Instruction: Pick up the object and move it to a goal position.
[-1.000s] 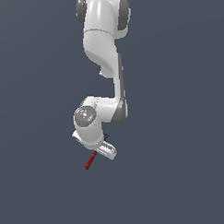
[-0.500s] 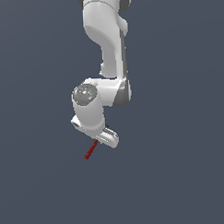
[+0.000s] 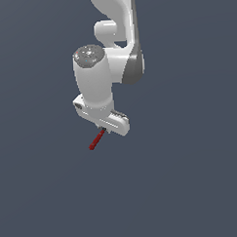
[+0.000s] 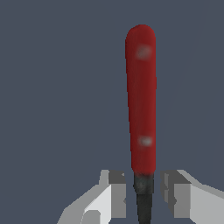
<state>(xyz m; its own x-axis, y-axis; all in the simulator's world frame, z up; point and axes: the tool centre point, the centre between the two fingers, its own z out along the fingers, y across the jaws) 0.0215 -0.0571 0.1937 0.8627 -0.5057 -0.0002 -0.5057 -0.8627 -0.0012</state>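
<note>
Closest to my wrist camera, the grey two-fingered gripper is clamped on the slim fork-like utensil at its thin dark neck. Its glossy, rounded red handle juts beyond the fingertips. Behind it I see only the plain dark grey backdrop.

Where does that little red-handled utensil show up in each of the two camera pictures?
Exterior view: the utensil pokes out slantwise below the white gripper, red handle pointing down toward the exterior view's left.
Wrist view: the utensil fills the middle, its dark neck between the gripper fingers.
Shared landmark: the red handle meeting the gripper.
</note>
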